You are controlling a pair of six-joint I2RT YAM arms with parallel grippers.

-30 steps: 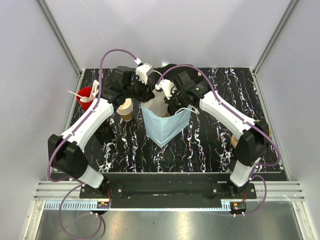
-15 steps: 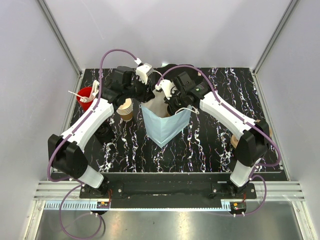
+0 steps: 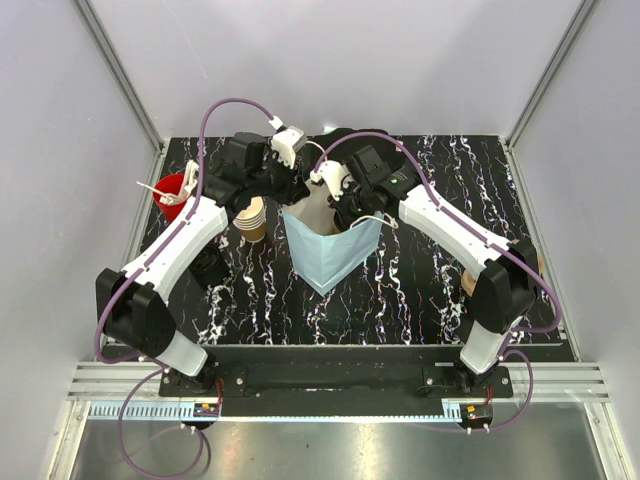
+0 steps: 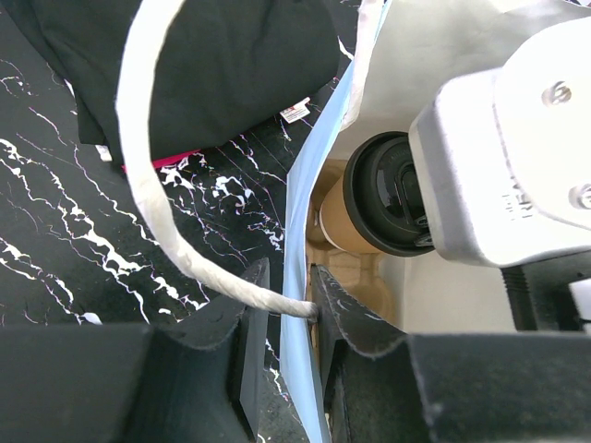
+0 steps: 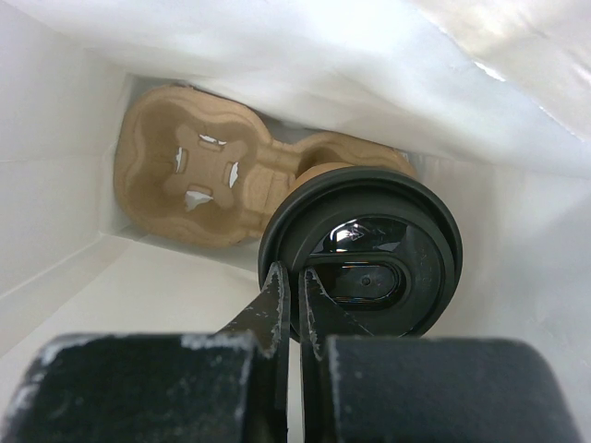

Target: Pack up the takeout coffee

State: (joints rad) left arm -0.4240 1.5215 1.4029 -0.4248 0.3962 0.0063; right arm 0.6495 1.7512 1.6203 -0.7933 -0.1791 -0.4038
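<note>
The takeout coffee (image 5: 369, 254), a tan cup under a round black lid, is inside the light blue paper bag (image 3: 330, 255). My right gripper (image 5: 294, 277) reaches down into the bag and is shut on the lid's near rim. The cup is over the right-hand well of a tan pulp cup carrier (image 5: 189, 171) on the bag's floor; I cannot tell whether it rests in it. My left gripper (image 4: 287, 277) is part open astride the bag's blue wall (image 4: 300, 212) by its white rope handle (image 4: 148, 194). The cup also shows in the left wrist view (image 4: 388, 194).
A nested stack of tan cups (image 3: 252, 220) stands just left of the bag. A red cup of white straws (image 3: 172, 190) is at the far left. A black cloth (image 4: 212, 65) lies behind the bag. Another tan object (image 3: 468, 281) sits by the right arm.
The right wrist has stayed in place over the bag's mouth. The left arm and the bag hold still.
</note>
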